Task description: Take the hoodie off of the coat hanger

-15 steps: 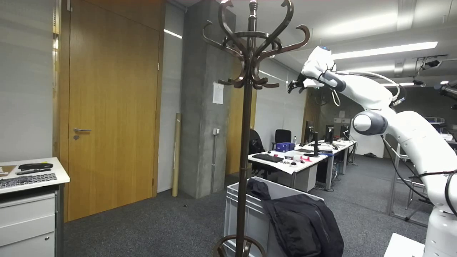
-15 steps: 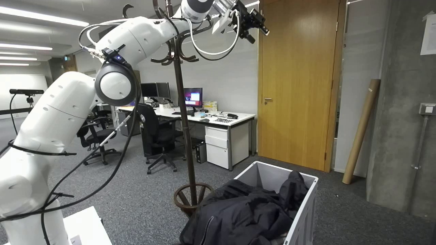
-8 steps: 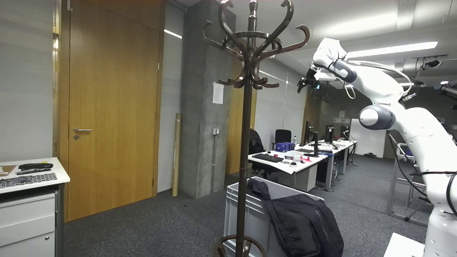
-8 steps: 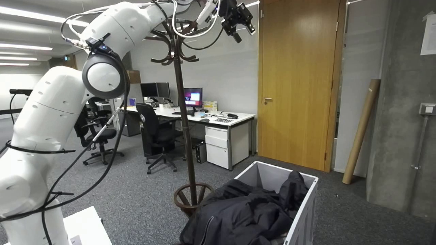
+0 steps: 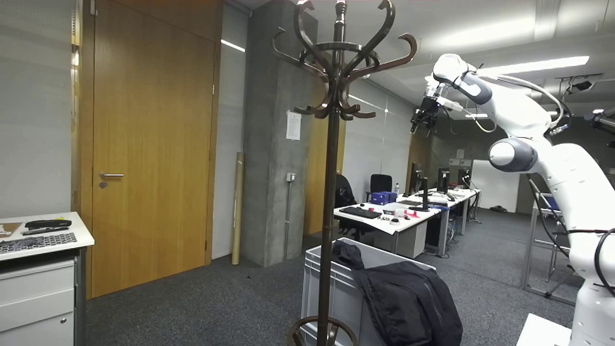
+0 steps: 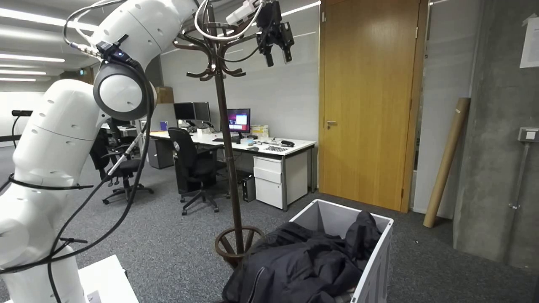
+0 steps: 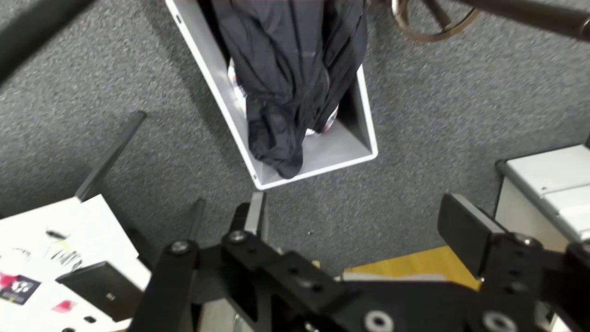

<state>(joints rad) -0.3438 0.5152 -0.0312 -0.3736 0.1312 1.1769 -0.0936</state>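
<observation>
The hoodie (image 5: pixel 408 305) is a limp black garment. In both exterior views it lies in and over the edge of a grey crate; it shows there too (image 6: pixel 311 261). In the wrist view the hoodie (image 7: pixel 286 60) bunches inside the crate. The coat hanger (image 5: pixel 331 168), a dark brown stand, is upright beside the crate with bare hooks; it also shows in an exterior view (image 6: pixel 225 122), and its base ring shows in the wrist view (image 7: pixel 438 36). My gripper (image 7: pixel 354 196) is open and empty, fingers pointing down, high above the crate, near hook height (image 5: pixel 422 130) (image 6: pixel 279 63).
The grey crate (image 6: pixel 384 248) stands on the carpet against the stand's base. White desks (image 5: pixel 379 221) with monitors, a drawer unit (image 6: pixel 268 181) and a black chair (image 6: pixel 185 147) are around. A wooden door (image 5: pixel 153 168) and a concrete column (image 5: pixel 269 144) stand behind.
The arm has moved sideways and slightly down. My gripper has turned to point more steeply down. The hoodie, crate and stand have not moved.
</observation>
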